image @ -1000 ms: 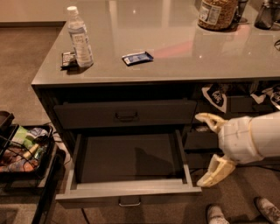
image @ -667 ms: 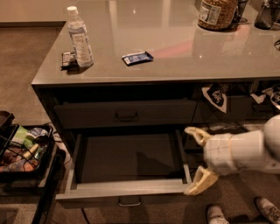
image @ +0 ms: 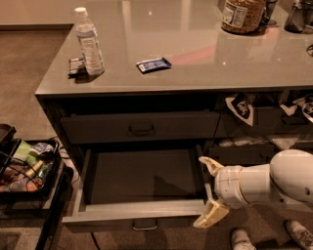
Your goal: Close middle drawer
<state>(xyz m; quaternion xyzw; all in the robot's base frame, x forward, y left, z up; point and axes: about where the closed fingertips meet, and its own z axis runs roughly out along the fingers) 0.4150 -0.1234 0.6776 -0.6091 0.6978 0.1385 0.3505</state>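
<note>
The middle drawer [image: 137, 213] is pulled wide out below the counter. It has a low dark grey front panel, a small metal loop handle [image: 145, 225] at its middle and a plain grey, empty interior. My gripper [image: 209, 191] is at the drawer's right front corner, with its cream fingers [image: 209, 216] spread open. One finger is by the right side wall and the other is just outside the front panel's right end. It holds nothing.
The shut top drawer [image: 139, 126] sits above. On the counter [image: 195, 63] stand a water bottle [image: 89, 43], a blue packet [image: 153, 64] and a jar [image: 243, 14]. A black cart [image: 29, 171] with snacks stands at left. Shoes [image: 244, 238] are on the floor at right.
My gripper and arm have moved left and down, from beside the right-hand drawers to the open drawer's right front corner. The drawer has not moved.
</note>
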